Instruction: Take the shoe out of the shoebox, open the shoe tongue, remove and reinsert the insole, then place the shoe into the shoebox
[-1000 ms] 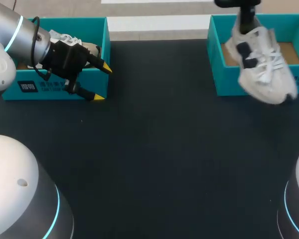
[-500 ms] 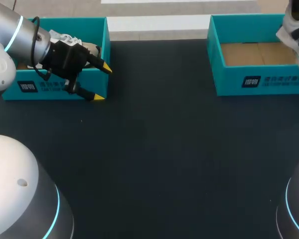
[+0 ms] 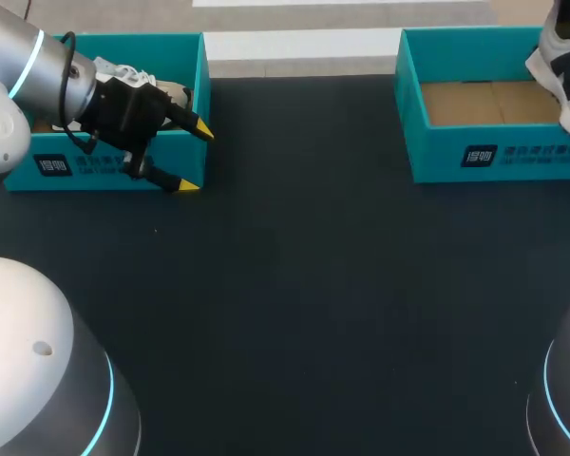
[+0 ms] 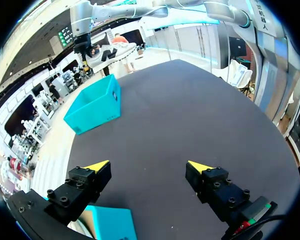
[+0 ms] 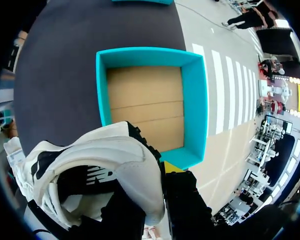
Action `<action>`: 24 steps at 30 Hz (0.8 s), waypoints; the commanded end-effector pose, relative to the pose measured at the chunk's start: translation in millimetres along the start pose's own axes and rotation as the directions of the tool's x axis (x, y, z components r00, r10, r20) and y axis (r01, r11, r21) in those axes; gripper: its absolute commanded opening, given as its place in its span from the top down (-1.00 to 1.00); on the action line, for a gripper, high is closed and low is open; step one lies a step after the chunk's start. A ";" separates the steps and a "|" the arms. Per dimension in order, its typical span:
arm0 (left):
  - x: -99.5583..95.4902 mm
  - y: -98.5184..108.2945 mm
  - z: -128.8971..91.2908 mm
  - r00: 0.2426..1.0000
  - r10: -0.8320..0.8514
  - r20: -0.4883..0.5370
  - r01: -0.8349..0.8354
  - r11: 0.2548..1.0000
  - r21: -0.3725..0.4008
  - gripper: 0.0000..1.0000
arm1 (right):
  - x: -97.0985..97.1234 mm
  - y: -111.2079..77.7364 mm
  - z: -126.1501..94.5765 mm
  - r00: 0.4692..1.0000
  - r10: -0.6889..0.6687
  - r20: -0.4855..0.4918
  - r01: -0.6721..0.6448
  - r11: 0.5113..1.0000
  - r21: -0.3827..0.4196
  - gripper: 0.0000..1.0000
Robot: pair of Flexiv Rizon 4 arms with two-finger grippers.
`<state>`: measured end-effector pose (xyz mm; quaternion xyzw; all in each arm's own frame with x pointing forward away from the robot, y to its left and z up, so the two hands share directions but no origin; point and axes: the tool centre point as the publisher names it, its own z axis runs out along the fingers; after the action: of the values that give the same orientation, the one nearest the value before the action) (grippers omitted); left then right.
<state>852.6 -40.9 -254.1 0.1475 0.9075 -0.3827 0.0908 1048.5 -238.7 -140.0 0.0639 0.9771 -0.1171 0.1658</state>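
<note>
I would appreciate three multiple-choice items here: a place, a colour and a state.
1. Where is the white shoe? A on the table's middle; B held aloft by the right tool near the right shoebox; C flat on that box's floor.
2. The right shoebox's walls are: A red; B teal; C yellow.
3. The left tool is: A open, empty; B shut on a shoe; C shut on an insole.
Answers: B, gripped in the right wrist view; B, teal in every view; A, fingers apart, nothing between.
</note>
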 end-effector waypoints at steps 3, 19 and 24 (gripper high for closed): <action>0.2 0.0 0.0 1.000 0.000 -0.001 0.000 1.000 -0.002 -1.00 | -7.4 -35.0 9.7 0.993 0.116 0.034 -0.116 0.993 -0.020 1.00; 0.2 0.0 0.0 1.000 0.000 -0.001 0.000 1.000 -0.002 -1.00 | -17.6 -106.9 44.9 0.900 0.434 -0.050 -0.415 0.886 0.207 1.00; 0.2 0.0 0.0 1.000 0.000 -0.001 0.000 1.000 -0.002 -1.00 | -9.5 -120.4 38.4 0.508 0.861 0.018 -0.837 0.488 0.247 1.00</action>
<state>852.6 -40.9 -254.1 0.1475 0.9075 -0.3827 0.0908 1047.7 -366.2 -152.8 0.2920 0.9311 -0.1565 0.1525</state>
